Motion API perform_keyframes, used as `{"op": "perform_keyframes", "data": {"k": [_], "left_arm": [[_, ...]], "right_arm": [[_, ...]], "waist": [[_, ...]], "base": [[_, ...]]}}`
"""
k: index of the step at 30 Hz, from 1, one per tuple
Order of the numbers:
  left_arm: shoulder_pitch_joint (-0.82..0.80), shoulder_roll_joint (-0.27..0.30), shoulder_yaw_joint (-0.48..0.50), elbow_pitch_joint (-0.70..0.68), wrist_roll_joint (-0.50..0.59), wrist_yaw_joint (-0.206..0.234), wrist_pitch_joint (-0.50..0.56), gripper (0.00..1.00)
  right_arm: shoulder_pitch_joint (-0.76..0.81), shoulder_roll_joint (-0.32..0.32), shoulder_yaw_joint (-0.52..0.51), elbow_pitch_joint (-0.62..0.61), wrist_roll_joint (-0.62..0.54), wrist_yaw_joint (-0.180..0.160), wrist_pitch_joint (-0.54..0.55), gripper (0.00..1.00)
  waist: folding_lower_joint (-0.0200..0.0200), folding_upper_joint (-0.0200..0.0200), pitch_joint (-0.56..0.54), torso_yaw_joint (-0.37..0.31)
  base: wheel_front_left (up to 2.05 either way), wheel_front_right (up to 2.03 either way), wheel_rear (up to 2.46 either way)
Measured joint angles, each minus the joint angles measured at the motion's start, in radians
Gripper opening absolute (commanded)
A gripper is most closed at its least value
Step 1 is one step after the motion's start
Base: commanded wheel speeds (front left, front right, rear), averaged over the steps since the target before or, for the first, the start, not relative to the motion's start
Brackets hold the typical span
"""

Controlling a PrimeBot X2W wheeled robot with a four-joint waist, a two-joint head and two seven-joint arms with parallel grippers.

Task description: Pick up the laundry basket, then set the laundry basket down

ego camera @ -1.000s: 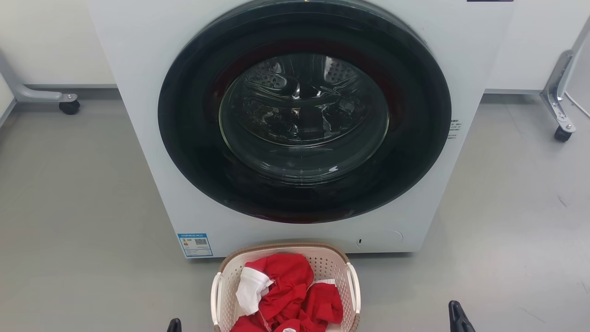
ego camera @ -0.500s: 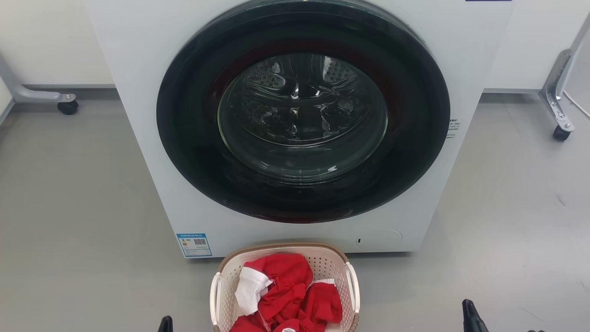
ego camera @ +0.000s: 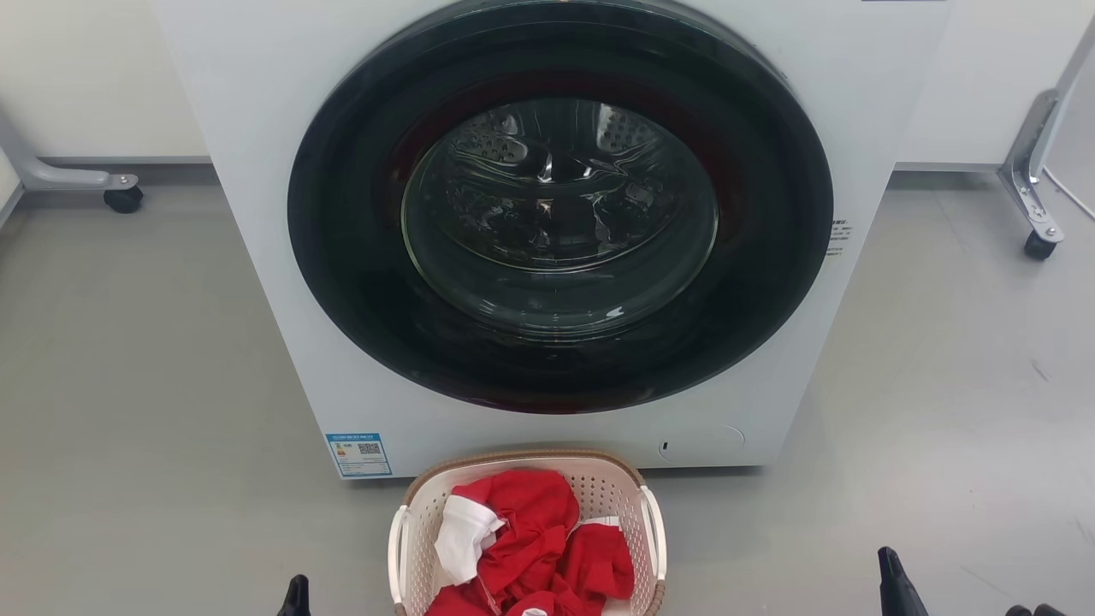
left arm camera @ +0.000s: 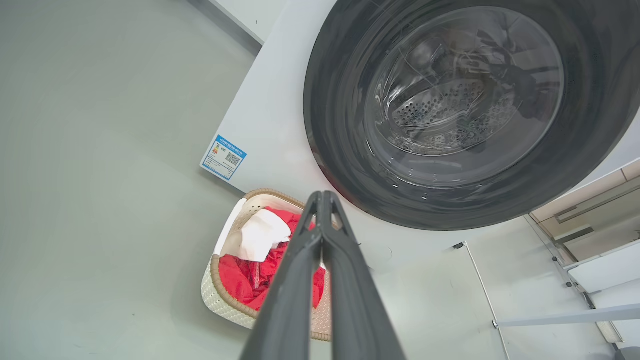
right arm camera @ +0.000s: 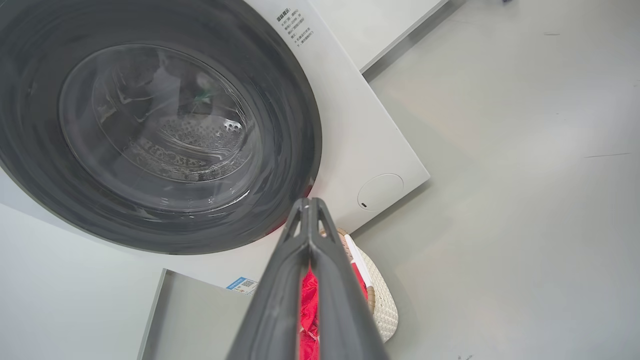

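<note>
The small cream plastic laundry basket (ego camera: 523,456) with perforated walls and a brown woven-look rim stands upright on the grey floor (ego camera: 128,385), at the bottom centre of the head view. It is just in front of the white front-loading washing machine (ego camera: 560,222), whose dark round glass door is closed. Crumpled red clothing (ego camera: 547,530) with a white piece lies inside the basket.

The left pincer (ego camera: 297,595) pokes up at the lower left edge of the head view, and the right pincer (ego camera: 894,586) at the lower right edge. Each is well apart from the basket's white side handles (ego camera: 654,530). In the left wrist view the left pincer (left arm camera: 321,197) has its two long dark fingers pressed together to the tips, with nothing between them. The basket (left arm camera: 220,300) sits beyond it, in the lower middle of the frame. The right wrist view shows the right pincer (right arm camera: 308,202) closed in the same way and empty, with the basket (right arm camera: 382,300) low and just right of its fingers.

This scene fits two stages: the basket waiting on the floor to be lifted, or already back down with both arms drawn clear. The pictures do not settle which. In my judgement, any hold on the basket would need parted fingers and a level, two-sided grip at the handles, because the loose clothes could spill if it tips.
</note>
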Motion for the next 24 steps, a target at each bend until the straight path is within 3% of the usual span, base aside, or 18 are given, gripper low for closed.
{"op": "perform_keyframes", "data": {"k": [24], "left_arm": [[-0.048,-0.01,0.073,0.034,-0.281,-0.053,0.083,0.0]], "right_arm": [[-0.053,0.009,-0.098,0.046,0.3,0.061,0.079,0.0]], "waist": [[0.0,0.0,0.002,-0.005]], "base": [[0.0,0.0,0.0]]}}
